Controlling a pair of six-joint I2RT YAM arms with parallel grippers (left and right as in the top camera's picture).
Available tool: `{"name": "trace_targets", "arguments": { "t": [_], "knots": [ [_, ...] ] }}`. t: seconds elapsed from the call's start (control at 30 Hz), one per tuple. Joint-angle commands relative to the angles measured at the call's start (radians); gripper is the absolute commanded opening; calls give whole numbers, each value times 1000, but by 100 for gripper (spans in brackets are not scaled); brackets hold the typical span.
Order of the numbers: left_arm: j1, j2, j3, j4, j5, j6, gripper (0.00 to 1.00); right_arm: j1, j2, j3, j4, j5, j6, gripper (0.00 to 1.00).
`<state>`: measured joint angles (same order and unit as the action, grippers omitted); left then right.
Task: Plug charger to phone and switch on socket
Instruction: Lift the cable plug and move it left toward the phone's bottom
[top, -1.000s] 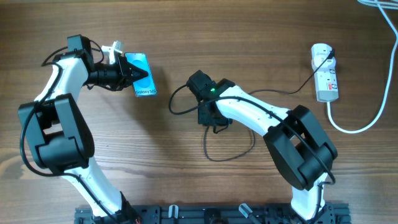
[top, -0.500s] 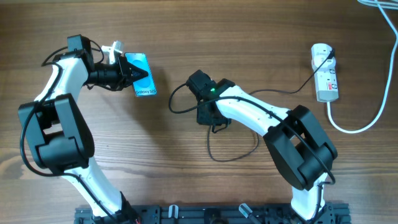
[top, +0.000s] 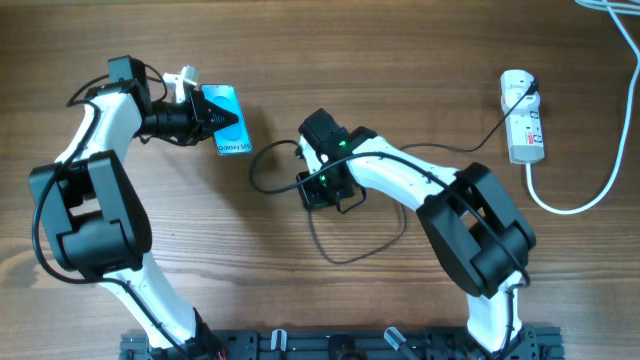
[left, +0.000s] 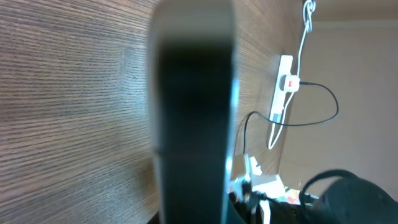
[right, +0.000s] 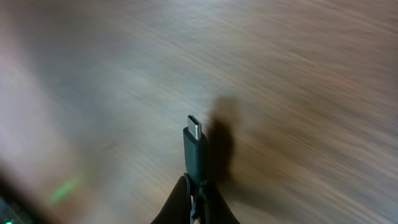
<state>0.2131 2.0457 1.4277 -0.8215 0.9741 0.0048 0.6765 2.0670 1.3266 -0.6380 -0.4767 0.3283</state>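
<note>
**Phone** (top: 233, 143): upper left of the overhead view, light blue face up, the "Galaxy" end toward the lower right. It was gripped across its middle by the left gripper (top: 218, 117), jaws closed against it. In the left wrist view it showed only as a blurred dark edge (left: 193, 112) filling the centre. It was held up off the table (top: 400, 60).

**Charger** (top: 350, 258): thin black cable. One loop reached left from the frame centre toward the phone and a second sagged toward the lower centre. A further run led to the upper right and met the socket's upper end. In the right wrist view the plug (right: 195, 146) pointed toward the top of the frame, metallic tip exposed, with blurred wood grain behind it.

**Right gripper** (right: 198, 186): centre of the overhead view, well apart from the phone. Its jaws were all but closed, pinching the plug's black housing just below the tip.

**Socket** (top: 524, 118): upper right, white, lying lengthwise top to bottom, with red and dark markings. It was clear of both grippers.

**White cord** (top: 590, 200): thick, curving from the socket's lower end toward the right edge
</note>
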Motion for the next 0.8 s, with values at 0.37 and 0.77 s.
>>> {"name": "trace_targets", "arguments": {
  "t": [0.37,0.77],
  "knots": [
    [-1,-2,-3,-174,441,428,4,-84,18,-13,-47,-955,-562,5],
    [-6,-2,-3,-428,602,621,4,-111,-92,-13,-47,-951,-475,5]
  ]
}}
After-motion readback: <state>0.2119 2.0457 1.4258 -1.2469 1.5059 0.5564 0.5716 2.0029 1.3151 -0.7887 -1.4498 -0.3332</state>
